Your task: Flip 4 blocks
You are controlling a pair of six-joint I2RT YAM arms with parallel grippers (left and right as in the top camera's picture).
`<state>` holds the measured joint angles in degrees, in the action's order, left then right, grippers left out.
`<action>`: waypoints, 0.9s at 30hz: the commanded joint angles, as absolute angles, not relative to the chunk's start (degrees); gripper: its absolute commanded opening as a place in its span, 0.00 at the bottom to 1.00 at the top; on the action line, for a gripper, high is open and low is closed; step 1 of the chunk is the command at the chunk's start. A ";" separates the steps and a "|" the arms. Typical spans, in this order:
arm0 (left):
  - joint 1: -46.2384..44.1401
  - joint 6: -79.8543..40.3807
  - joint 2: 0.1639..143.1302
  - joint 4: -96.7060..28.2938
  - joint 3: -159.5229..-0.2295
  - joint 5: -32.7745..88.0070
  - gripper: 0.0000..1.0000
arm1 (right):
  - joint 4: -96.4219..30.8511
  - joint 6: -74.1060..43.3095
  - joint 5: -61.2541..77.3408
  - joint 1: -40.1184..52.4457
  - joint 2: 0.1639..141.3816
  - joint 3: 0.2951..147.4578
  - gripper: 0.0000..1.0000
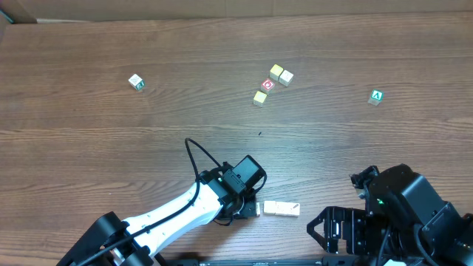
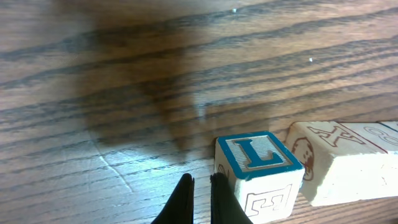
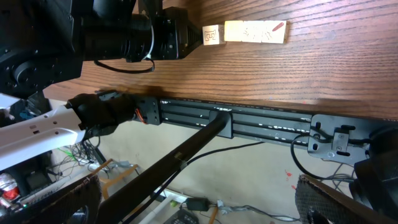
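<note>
Wood, brown and heavily grained, is the table under both my arms. Close to its near edge lie the blocks I am to flip. One cube shows a blue-framed L on top. Just right of it is a pale row that I count as three cubes set end to end, which makes four. The row's right end carries a red-orange mark.

Farther off I count six more. A cluster of four small cubes sits far of centre, mostly yellow or cream, one with a red circle. A lone white cube lies at the far left, and a lone green cube at the far right.

My left gripper is clenched, its dark tips nearly meeting with nothing between them. It sits low, just left of the L cube, and I cannot tell whether a tip touches that cube. My right gripper hangs at the near right, beyond the row's right end, jaws spread wide and grasping nothing.
</note>
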<state>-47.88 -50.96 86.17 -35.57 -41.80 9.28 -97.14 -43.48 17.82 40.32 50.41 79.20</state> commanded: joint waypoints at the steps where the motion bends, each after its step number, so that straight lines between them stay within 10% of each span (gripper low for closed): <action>1: -47.64 -49.67 86.94 -34.94 -41.63 10.35 0.04 | -97.06 -43.29 18.61 40.49 50.15 80.60 1.00; 27: -47.59 -49.25 87.00 -32.34 -41.63 8.58 0.04 | -97.06 -43.51 19.42 40.49 50.15 80.60 1.00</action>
